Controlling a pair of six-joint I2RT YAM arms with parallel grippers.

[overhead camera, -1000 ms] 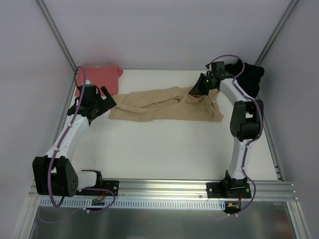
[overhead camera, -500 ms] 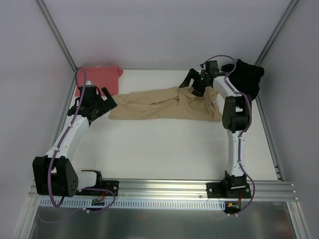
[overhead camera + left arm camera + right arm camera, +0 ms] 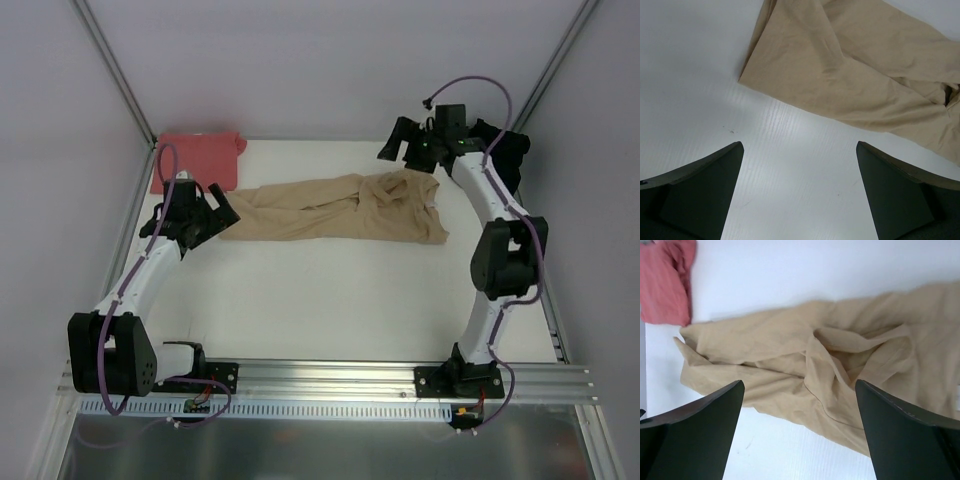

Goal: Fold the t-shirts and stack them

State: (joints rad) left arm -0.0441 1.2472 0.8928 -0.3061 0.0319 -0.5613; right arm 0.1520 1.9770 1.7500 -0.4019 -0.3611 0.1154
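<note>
Salmon-red cloth is lying in the far left corner of the white table (image 3: 330, 310): the salmon-red t-shirt (image 3: 198, 160), soft and roughly squared, with its left edge running along the table's side. Just near of it the left gripper (image 3: 799, 150) is hovering over bare tabletop, its dark wedge-shaped fingers (image 3: 700, 190) standing wide apart and gripping nothing. The tan shirt's left corner is lying just to the right of them, not touching.

That tan-beige t-shirt (image 3: 330, 210) is stretching as a long rumpled band across the far middle of the table, creased and lapping over itself, bulkier toward the right. Open white surface is spreading across the whole near half.

Above the band's far right end the right gripper (image 3: 799, 390) is hanging with its fingers spread fully, holding nothing. The black t-shirt (image 3: 508, 160) is slumping in the far right corner, partly hidden behind the right arm, its outline hard to make out.
</note>
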